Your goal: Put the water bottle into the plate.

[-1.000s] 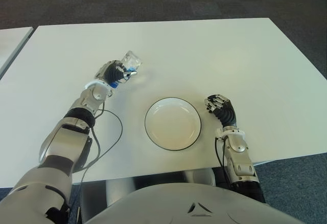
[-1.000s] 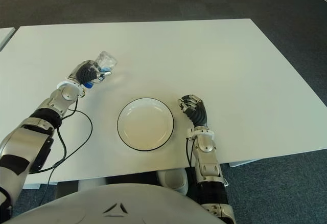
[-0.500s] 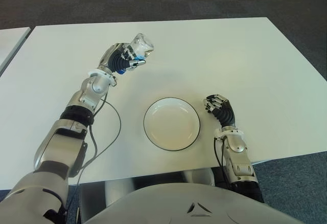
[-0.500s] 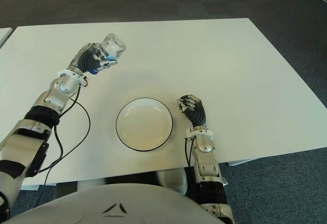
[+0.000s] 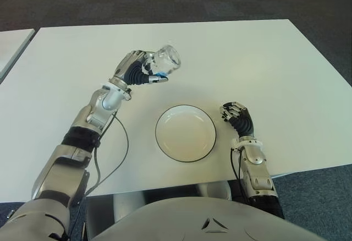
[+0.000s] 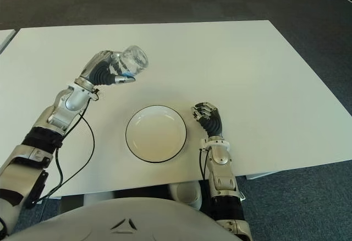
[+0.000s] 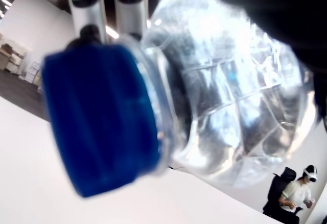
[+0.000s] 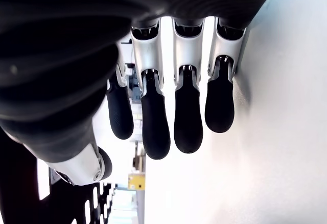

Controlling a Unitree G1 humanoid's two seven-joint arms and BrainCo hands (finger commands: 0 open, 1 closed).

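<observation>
My left hand (image 5: 138,71) is shut on a clear water bottle (image 5: 165,61) with a blue cap (image 7: 102,124), holding it in the air above the white table (image 5: 247,54). The bottle lies tilted, its base pointing away to the right. It hangs beyond and slightly to the left of the white plate (image 5: 185,132) with a dark rim, which sits bare near the table's front edge. My right hand (image 5: 235,113) shows just right of the plate, fingers (image 8: 153,116) curled and holding nothing.
A black cable (image 5: 113,153) loops over the table beside my left forearm. Another white table's corner (image 5: 11,43) shows at far left. Dark carpet lies beyond the table. A seated person (image 7: 299,193) appears far off in the left wrist view.
My left hand has lifted the bottle and carried it to the right, toward the plate. The right hand has not moved.
</observation>
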